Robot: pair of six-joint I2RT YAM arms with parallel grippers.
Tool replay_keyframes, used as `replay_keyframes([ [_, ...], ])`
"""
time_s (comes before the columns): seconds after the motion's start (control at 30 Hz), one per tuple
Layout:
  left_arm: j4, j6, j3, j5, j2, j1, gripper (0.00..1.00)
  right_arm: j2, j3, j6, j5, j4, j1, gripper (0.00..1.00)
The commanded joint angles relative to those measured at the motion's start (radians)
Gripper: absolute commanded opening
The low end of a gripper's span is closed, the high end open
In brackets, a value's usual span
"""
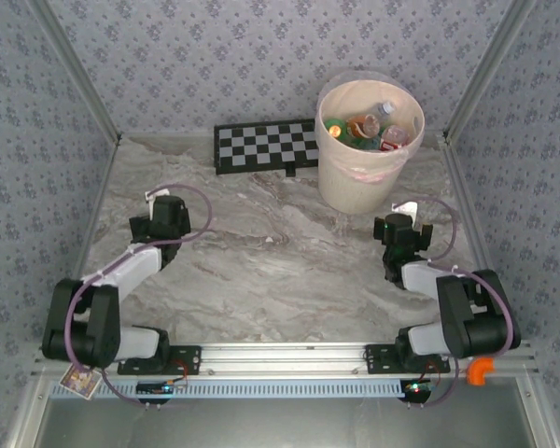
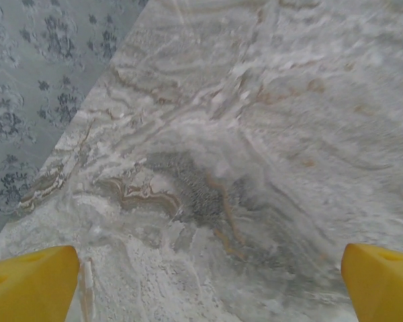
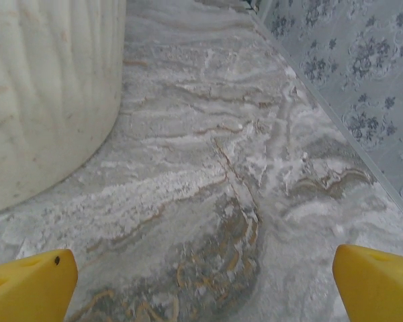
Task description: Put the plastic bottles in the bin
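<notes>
The plastic bottles (image 1: pixel 369 129) lie inside the bin (image 1: pixel 359 182). Left hand (image 1: pixel 157 213) and right hand (image 1: pixel 403 224) gape wide, empty, over the desk (image 1: pixel 261 261).

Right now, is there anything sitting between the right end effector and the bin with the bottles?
Nothing visible. Only bare marble tabletop lies between the open right end effector and the bin, which stands ahead on its left. The plastic bottles already lie inside it, and the checkerboard lies off to the bin's left.
</notes>
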Motion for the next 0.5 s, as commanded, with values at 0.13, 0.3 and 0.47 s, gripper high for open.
replay_keyframes([
  [0.13, 0.411, 0.145, -0.070, 0.142, 0.122, 0.068, 1.00, 0.086, -0.045, -0.036, -0.128, 0.309, -0.060, 0.99],
  [0.3, 0.651, 0.133, -0.174, 0.287, 0.161, 0.145, 1.00, 0.112, -0.083, -0.027, -0.295, 0.379, -0.115, 0.99],
  [0.47, 0.740, 0.118, -0.212, 0.372, 0.194, 0.186, 1.00, 0.144, -0.079, -0.083, -0.320, 0.415, -0.115, 0.99],
])
